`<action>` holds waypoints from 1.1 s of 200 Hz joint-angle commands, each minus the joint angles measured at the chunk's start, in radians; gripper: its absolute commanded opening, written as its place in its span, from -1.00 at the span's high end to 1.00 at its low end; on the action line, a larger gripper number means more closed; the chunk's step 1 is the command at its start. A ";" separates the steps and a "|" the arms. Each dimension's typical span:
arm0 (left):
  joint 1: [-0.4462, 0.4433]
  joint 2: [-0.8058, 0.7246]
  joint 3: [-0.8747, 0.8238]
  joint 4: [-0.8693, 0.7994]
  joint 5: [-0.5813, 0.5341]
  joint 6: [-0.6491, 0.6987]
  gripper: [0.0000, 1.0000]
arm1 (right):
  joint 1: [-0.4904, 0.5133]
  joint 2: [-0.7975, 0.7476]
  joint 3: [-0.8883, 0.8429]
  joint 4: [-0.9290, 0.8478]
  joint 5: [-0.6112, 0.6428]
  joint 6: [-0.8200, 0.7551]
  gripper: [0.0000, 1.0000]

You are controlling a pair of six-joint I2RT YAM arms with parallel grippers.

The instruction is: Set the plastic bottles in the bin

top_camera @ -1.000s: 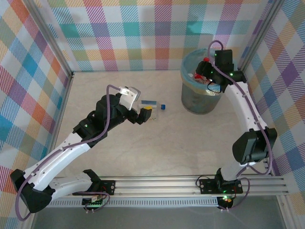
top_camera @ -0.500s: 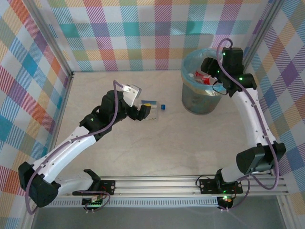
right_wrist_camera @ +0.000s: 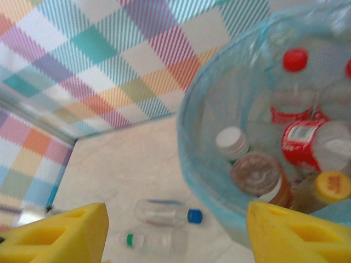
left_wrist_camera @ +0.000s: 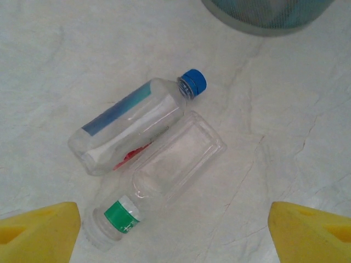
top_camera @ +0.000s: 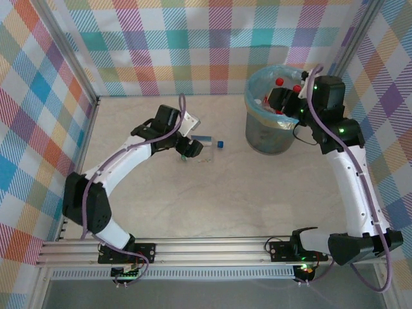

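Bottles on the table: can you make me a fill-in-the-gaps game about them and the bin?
1. Lying on the table are ____ bottles.
2. The bottle with the blue label has a ____ cap.
3. The clear bottle next to it has a small ____ label by its neck.
4. The bin is lined with a light-blue plastic ____.
Missing words: two, blue, green, bag.
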 commanded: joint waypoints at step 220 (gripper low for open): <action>0.097 0.422 0.145 -0.288 0.143 0.565 -0.28 | 0.019 0.026 -0.041 0.005 -0.149 -0.104 -0.37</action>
